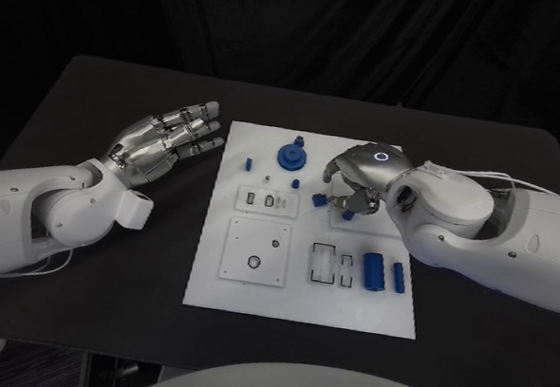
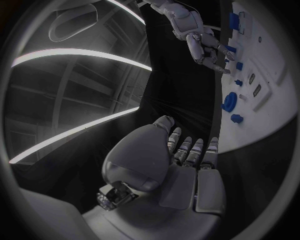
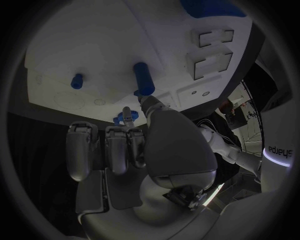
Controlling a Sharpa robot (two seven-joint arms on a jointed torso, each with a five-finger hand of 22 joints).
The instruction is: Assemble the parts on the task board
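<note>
The white task board [image 1: 303, 282] lies in the middle of the black table. My right hand [image 1: 359, 182] hangs over the board's far right part with its fingers curled down. In the right wrist view a small blue part [image 3: 120, 120] sits on the board beyond the fingertips. A blue cylinder [image 3: 144, 79] stands on the board just beyond the thumb, with a short blue peg [image 3: 77, 80] further off. My left hand [image 1: 162, 141] hovers off the board's left edge, holding nothing, fingers apart. A round blue knob [image 1: 293, 157] stands at the board's far edge.
Two blue cylinders [image 1: 383, 274] lie side by side at the board's right edge, beside rectangular slots [image 1: 331, 264]. A small blue peg [image 1: 246, 163] stands near the board's left edge. Raised white blocks [image 1: 256, 253] with holes occupy the board's left half. Bare black table surrounds the board.
</note>
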